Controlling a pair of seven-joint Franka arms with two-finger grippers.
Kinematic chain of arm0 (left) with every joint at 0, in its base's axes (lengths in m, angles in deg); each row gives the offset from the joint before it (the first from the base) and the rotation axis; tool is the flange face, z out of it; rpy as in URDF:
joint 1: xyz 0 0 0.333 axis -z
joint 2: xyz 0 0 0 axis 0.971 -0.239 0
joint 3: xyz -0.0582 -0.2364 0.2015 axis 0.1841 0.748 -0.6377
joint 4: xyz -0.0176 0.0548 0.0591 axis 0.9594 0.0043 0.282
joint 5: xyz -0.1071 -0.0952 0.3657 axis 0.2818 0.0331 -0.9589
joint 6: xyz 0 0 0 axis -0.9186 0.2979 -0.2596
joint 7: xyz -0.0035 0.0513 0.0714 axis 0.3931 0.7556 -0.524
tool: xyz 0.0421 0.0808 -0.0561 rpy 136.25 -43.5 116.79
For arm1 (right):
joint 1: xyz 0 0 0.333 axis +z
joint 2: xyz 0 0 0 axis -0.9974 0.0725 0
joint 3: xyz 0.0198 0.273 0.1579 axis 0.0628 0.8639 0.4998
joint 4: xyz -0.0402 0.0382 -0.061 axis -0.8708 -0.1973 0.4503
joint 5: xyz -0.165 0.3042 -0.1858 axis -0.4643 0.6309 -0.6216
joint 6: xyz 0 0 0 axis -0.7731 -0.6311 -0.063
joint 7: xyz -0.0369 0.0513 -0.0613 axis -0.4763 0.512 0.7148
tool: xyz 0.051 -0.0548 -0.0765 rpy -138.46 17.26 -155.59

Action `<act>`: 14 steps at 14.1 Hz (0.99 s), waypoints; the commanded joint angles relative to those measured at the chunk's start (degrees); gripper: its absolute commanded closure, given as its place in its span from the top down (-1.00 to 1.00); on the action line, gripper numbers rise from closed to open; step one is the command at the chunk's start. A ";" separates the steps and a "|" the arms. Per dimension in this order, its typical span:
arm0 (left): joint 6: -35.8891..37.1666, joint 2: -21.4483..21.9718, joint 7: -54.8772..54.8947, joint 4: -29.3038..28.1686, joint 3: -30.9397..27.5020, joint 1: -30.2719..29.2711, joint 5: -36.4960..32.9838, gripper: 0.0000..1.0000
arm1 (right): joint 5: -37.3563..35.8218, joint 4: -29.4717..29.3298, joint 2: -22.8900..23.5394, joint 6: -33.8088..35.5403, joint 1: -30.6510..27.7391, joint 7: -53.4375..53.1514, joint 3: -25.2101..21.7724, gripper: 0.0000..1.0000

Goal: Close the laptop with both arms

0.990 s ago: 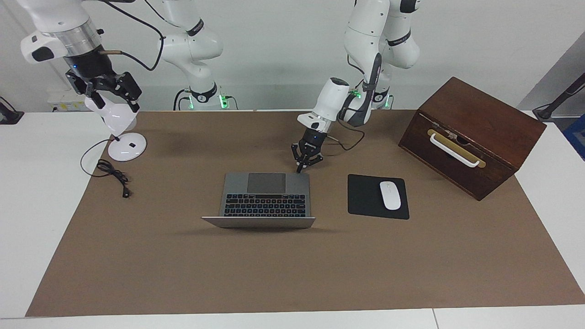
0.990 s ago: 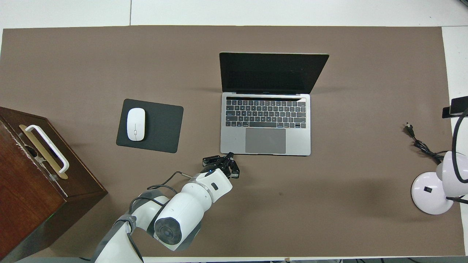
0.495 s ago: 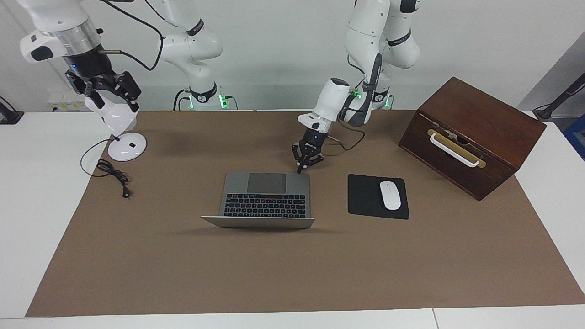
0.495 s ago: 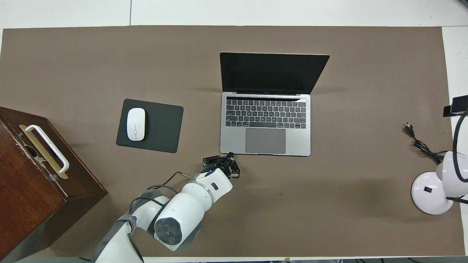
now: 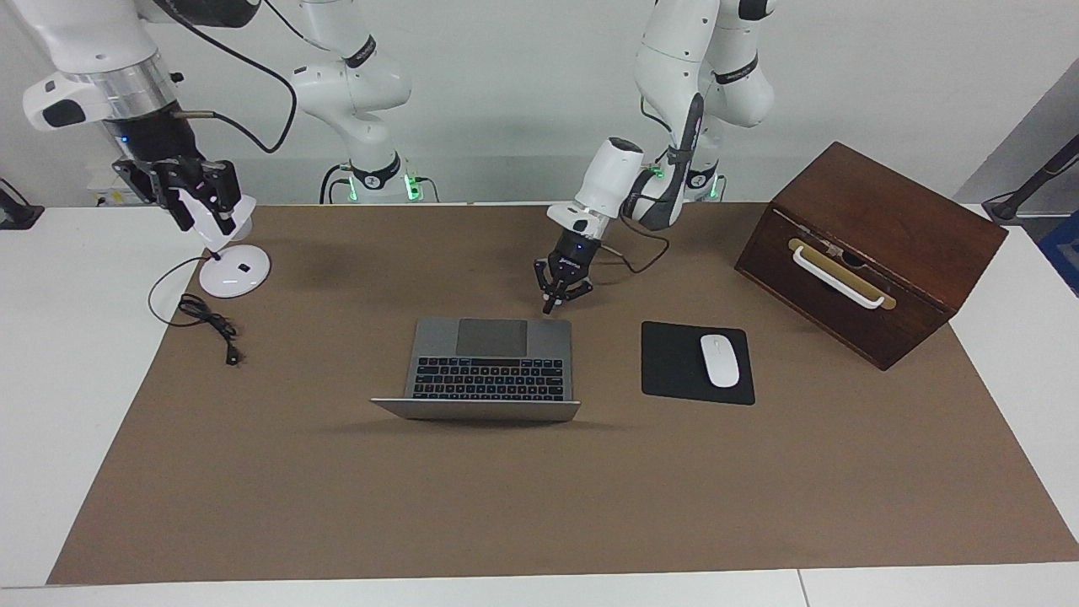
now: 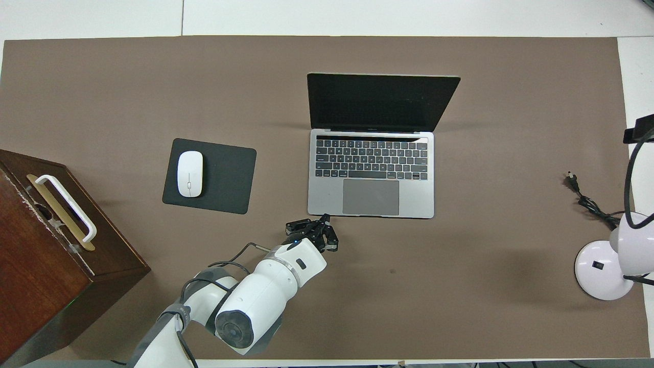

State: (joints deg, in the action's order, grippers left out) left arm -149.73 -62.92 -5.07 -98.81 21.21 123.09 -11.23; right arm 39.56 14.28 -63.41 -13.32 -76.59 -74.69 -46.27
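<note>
Thin silver-grey metal laptop with black keys and grey trackpad: open, mid-worktop on the brown mat, dark screen tilted back away from the robots, trackpad edge toward them.

Left gripper, black claw on the white jointed arm: just above the mat beside the laptop's robot-side corner, the corner toward the left arm's end; fingertips together, links splayed, nothing held. Small gap visible between tip and laptop edge in the facing view; in the overhead view tip reads as just at that corner.

Right gripper: raised at the right arm's end of the worktop, at the head of the small white desk lamp. Partly open and closing; cannot tell whether touching the lamp head. In the overhead view only a dark corner of it shows at the frame edge.

Lamp's round white base on the mat edge; black power cord coiled loose next to it, plug unconnected.

Black rectangular mouse pad with white oval mouse on it: beside the laptop, toward the left arm's end.

Dark brown wooden box with white handle on a brass plate: tilted, at the left arm's end, well apart from the laptop.
</note>
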 commanded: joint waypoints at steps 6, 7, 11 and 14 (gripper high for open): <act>-0.50 0.50 0.72 -0.49 -0.52 -2.00 0.68 -1.00 | 1.02 -1.73 7.25 -11.73 -1.26 5.85 0.09 -1.00; -0.50 0.06 0.81 -0.40 -0.52 -2.09 0.68 -1.00 | 1.20 -2.69 8.57 -12.62 -1.35 6.03 0.09 -1.00; -0.59 -2.14 0.81 1.09 -0.34 -1.65 0.68 -1.00 | 1.55 -7.70 15.07 -16.40 -2.75 7.08 0.36 -0.61; -0.68 -2.49 0.81 1.18 -0.43 -1.56 0.68 -1.00 | 6.02 -12.18 20.08 -18.07 -4.42 9.45 0.53 -0.13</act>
State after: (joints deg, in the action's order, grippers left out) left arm -149.82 -64.32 -5.03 -98.39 20.67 121.44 -11.23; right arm 42.57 7.27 -47.83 -31.06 -78.91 -68.37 -46.26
